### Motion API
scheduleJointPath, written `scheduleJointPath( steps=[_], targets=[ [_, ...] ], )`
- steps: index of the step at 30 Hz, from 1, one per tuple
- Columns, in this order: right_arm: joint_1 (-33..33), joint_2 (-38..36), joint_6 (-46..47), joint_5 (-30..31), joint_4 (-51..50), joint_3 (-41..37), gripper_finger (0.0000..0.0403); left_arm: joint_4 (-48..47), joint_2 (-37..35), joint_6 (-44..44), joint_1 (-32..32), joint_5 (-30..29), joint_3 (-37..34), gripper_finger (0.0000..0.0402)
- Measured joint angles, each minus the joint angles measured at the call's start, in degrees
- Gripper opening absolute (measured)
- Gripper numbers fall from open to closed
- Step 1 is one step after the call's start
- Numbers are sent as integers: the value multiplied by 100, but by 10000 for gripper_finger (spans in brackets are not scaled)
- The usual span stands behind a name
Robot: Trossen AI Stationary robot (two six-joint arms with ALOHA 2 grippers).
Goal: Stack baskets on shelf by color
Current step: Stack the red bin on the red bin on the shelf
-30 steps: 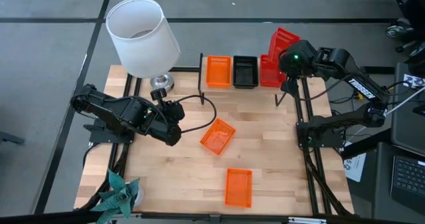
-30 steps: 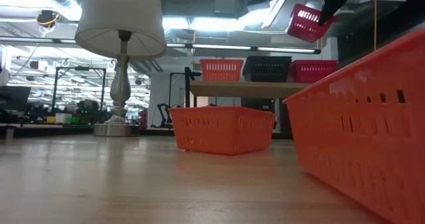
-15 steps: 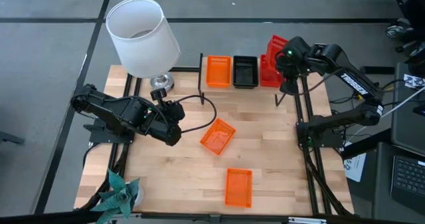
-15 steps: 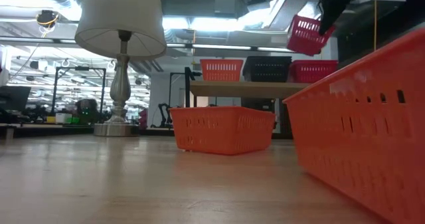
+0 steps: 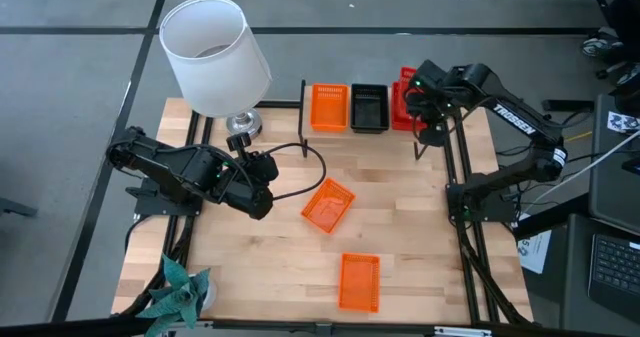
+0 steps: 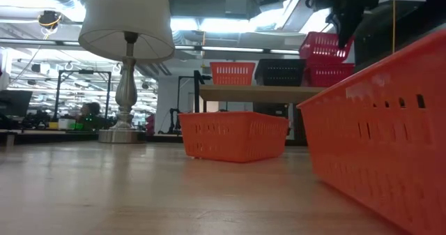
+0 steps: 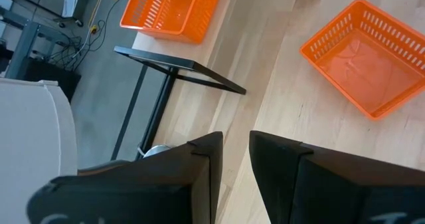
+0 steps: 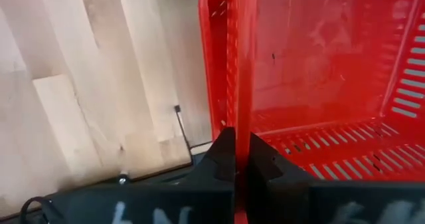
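On the shelf at the table's far edge stand an orange basket, a black basket and a red basket. My right gripper is shut on a second red basket, held level directly above the shelf's red one, its bottom at that basket's rim. Two more orange baskets rest on their bottoms on the table. My left gripper waits at the table's left, near the nearer-to-shelf orange basket, its fingers a narrow gap apart. My right gripper holds the upper red basket by its side wall, one finger inside the basket and one outside, pinching the wall at its rim. The fingers come from above, pointing down. The basket sits level over the red basket on the shelf; whether it rests on it, I cannot tell.
A table lamp with a white shade stands at the far left corner. A green plant sits at the near left corner. Bare wood lies between the loose orange baskets and the right edge.
My right gripper has moved down, over the shelf's right end. The red basket it carries was tilted and high; it has come level and dropped onto the top of the shelf's red basket. The left arm has kept still.
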Motion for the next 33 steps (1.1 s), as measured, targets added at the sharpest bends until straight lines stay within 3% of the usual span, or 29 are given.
scheduleJointPath(
  steps=[14,33],
  targets=[
    [0,337,48,9,-124,0,2,22,0,-7,0,-1,0,69],
    [0,345,105,11,-202,0,96,18,0,-9,0,0,1,69]
  ],
)
